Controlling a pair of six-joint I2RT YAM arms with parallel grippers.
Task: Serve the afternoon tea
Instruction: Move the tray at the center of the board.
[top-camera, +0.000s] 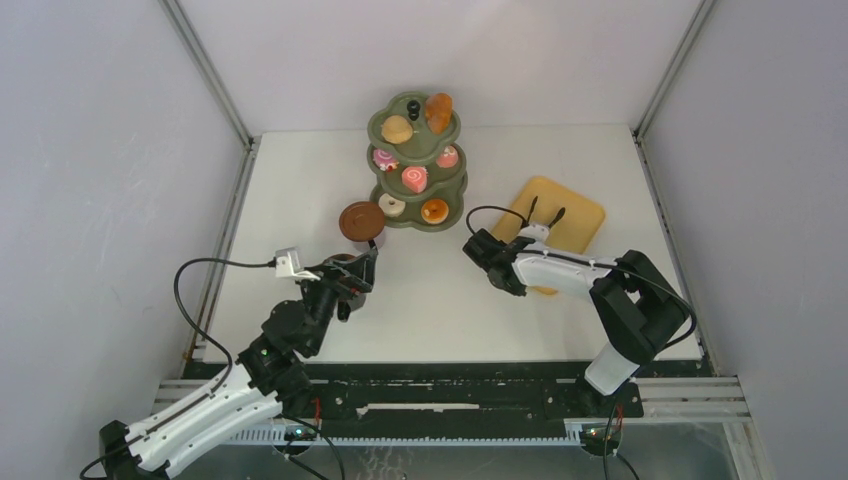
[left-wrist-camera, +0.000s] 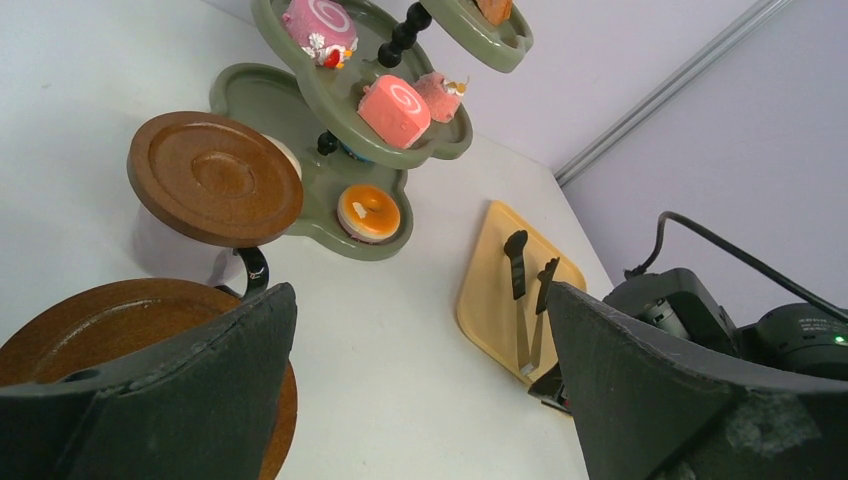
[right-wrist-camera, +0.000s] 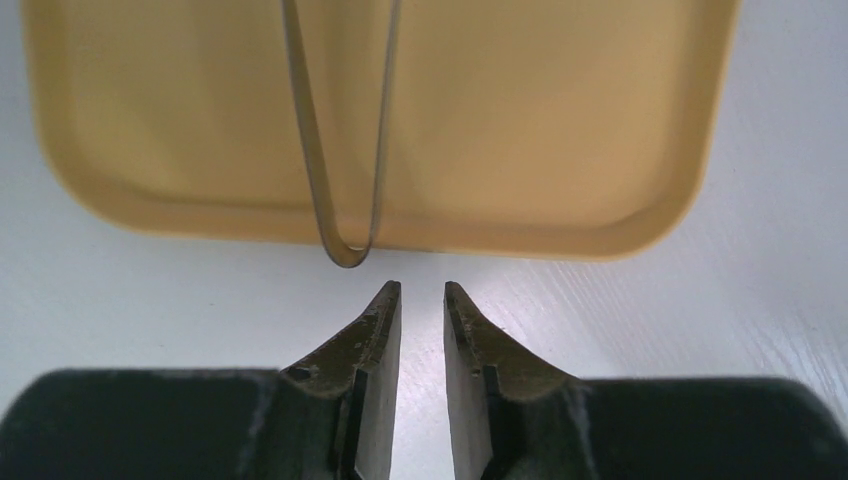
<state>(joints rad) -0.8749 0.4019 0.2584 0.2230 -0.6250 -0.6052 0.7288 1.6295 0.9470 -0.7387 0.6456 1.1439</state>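
The olive-green three-tier stand (top-camera: 417, 170) holds pink swirl cakes (left-wrist-camera: 393, 108), an orange donut (left-wrist-camera: 368, 212), a pale donut (top-camera: 391, 205) and a brown bun (top-camera: 397, 129). A brown round saucer (left-wrist-camera: 215, 178) stands raised beside its bottom tier, with a black handle loop (left-wrist-camera: 250, 270) under it. A second brown saucer (left-wrist-camera: 90, 325) lies under my left gripper's left finger. My left gripper (left-wrist-camera: 420, 290) is wide open and empty just near of both saucers (top-camera: 355, 272). My right gripper (right-wrist-camera: 421, 287) holds nothing, its jaws a narrow gap apart, over bare table.
The flat orange-yellow tray (right-wrist-camera: 520, 120) lies right of the stand (top-camera: 570, 205) with black-tipped tongs (left-wrist-camera: 528, 300) on it. Their loop end (right-wrist-camera: 345, 250) overhangs the tray edge just beyond my right fingertips. Grey walls close in the table on three sides.
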